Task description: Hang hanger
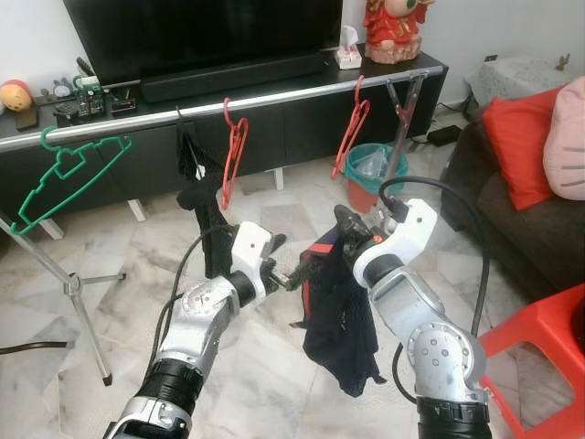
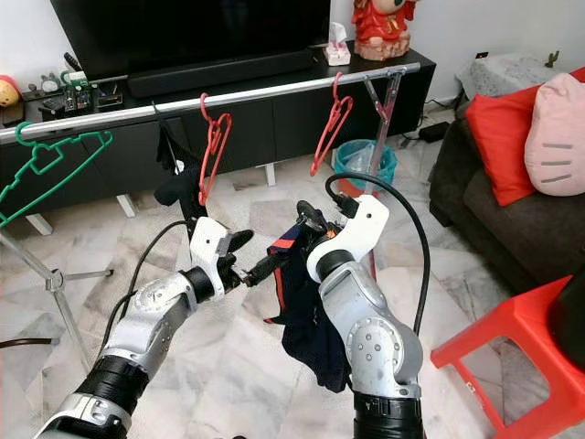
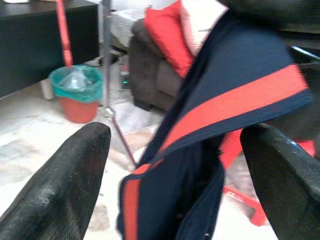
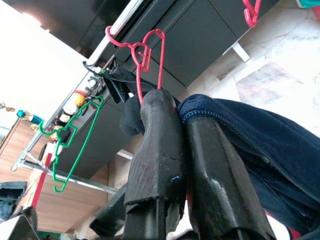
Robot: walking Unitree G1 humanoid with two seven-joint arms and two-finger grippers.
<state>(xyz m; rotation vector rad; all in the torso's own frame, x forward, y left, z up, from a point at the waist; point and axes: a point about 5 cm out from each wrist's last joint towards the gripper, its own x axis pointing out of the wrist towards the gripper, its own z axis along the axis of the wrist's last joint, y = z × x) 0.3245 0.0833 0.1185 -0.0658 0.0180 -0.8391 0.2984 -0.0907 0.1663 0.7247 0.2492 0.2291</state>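
Note:
A dark navy garment (image 1: 340,320) with red stripes hangs in front of me, and my right gripper (image 1: 347,222) is shut on its top edge. In the right wrist view the two fingers (image 4: 157,160) press together with the navy cloth (image 4: 260,145) draped beside them. My left gripper (image 1: 288,262) is open just to the garment's left, its fingers (image 3: 60,185) on either side of the striped cloth (image 3: 210,130). Behind runs a silver rail (image 1: 274,95) carrying a green hanger (image 1: 69,169), two red hangers (image 1: 235,151) (image 1: 352,128) and a black garment (image 1: 192,174).
A black TV cabinet (image 1: 302,128) stands behind the rail. A red bin with a teal bag (image 1: 370,174) sits by the rack's right leg. A dark sofa with a red cushion (image 1: 516,137) and a red stool (image 1: 539,352) are on the right. The rack's left leg (image 1: 82,311) crosses the marble floor.

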